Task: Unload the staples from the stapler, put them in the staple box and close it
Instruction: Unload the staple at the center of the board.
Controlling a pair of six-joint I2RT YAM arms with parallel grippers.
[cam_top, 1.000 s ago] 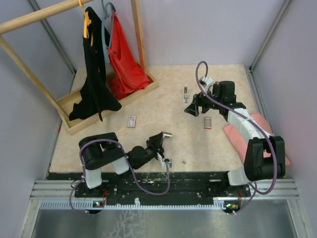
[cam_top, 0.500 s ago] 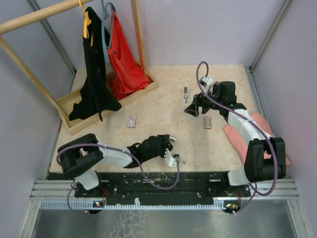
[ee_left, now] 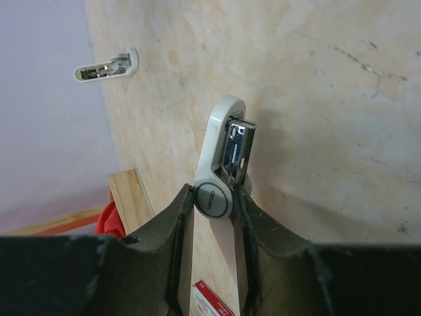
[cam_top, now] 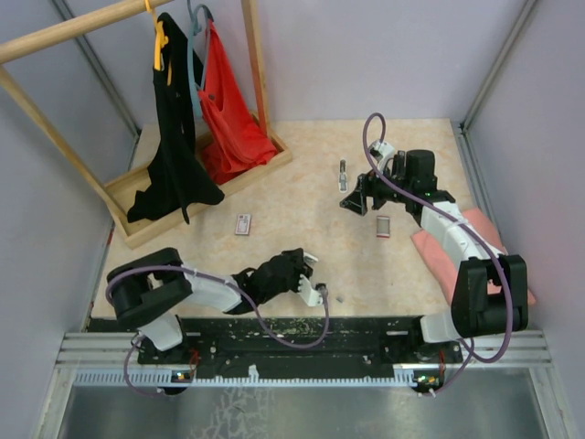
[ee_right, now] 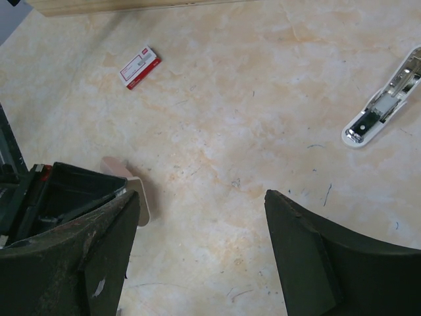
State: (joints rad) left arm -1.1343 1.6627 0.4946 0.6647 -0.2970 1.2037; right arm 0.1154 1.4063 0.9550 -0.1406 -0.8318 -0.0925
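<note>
The left end effector (ee_left: 214,199) was closed narrow on the round pivot end of the stapler (ee_left: 222,141). Its white body and metal magazine stuck out ahead of the fingers, over the table (cam_top: 292,187). A tiny grey speck (cam_top: 338,297) lay just beside that end effector, too small to identify. Well ahead of it lay a second white-and-metal piece (ee_left: 105,67), and a red-and-white box (ee_left: 212,297) showed under its fingers. The right end effector (ee_right: 200,217) stood wide, holding nothing, with that same piece off to its right and the box far ahead. A pink cloth (cam_top: 457,242) lay behind it under its arm.
</note>
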